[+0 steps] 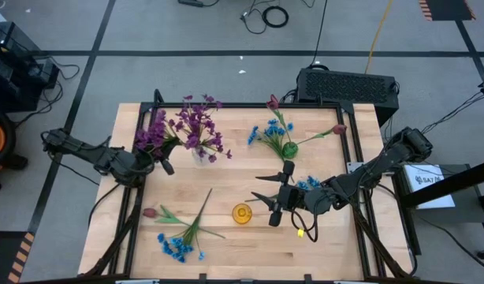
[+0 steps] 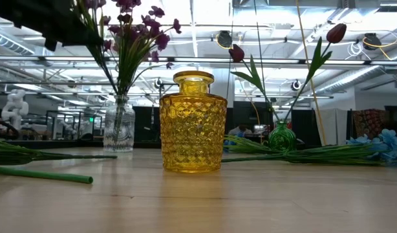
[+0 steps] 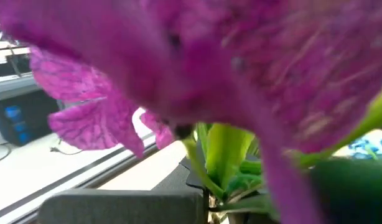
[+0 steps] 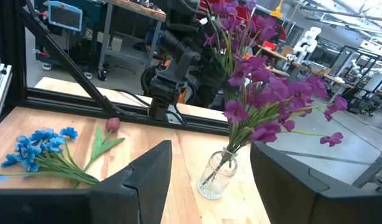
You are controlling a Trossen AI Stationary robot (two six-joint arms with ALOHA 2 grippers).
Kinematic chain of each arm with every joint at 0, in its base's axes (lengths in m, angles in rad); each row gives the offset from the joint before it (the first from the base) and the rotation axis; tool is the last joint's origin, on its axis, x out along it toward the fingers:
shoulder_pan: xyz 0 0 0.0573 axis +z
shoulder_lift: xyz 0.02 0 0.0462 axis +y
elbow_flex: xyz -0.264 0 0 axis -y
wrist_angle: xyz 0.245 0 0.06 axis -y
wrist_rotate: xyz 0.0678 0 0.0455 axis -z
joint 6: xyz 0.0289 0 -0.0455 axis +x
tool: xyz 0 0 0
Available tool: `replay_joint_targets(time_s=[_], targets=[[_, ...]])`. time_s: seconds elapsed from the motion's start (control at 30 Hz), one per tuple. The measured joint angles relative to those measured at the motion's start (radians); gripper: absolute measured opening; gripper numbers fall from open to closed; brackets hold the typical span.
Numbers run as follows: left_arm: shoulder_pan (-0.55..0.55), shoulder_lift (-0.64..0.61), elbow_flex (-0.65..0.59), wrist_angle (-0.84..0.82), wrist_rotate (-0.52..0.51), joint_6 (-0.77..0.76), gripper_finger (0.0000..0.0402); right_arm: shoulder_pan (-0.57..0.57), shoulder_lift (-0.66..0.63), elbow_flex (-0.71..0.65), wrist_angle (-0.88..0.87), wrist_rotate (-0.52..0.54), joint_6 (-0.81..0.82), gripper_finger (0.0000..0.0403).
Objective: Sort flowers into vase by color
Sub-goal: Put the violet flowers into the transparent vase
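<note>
Left end effector [image 1: 147, 155], at the tabletop's left edge, is clamped on a purple sprig [image 1: 153, 134] whose blossoms fill the left wrist view; it sits just beside the clear vase [image 1: 199, 155], which already carries a purple bunch [image 1: 196, 126]. Right end effector [image 1: 275, 199], fingers parted and empty, hovers near the middle of the tabletop [image 1: 336, 244], just beside the yellow vase [image 1: 241, 214]. A green vase [image 1: 289, 149] at the rear has blue blossoms lying beside it and holds two dark red tulips [image 1: 339, 128]. Loose flowers lie flat at front left: a red tulip [image 1: 150, 212] and a blue cluster [image 1: 176, 247]; more blue blossoms [image 1: 307, 184] lie by the right arm. The sprigs appear light, with thin, flexible stems and soft petals that would likely crush; the mid-stem, clear of leaves and blossoms, looks the best place to take hold.
</note>
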Motion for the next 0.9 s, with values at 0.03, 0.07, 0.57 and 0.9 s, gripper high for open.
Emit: replay_joint_targets(time_s=[0.03,0.07,0.57,0.9], targets=[[0.006,0.007,-0.003,0.0,0.0,-0.002,0.0029,0.0,0.0,0.0,0.0,0.0,0.0,0.021],[0.011,0.015,-0.004,0.002,0.0,-0.002,0.0029,0.0,0.0,0.0,0.0,0.0,0.0,0.021],[0.071,0.141,-0.006,0.026,0.002,-0.028,0.0047,0.0,0.0,0.0,0.0,0.0,0.0,0.021],[0.092,0.173,-0.006,0.059,0.002,-0.009,0.0152,0.0,0.0,0.0,0.0,0.0,0.0,0.021]])
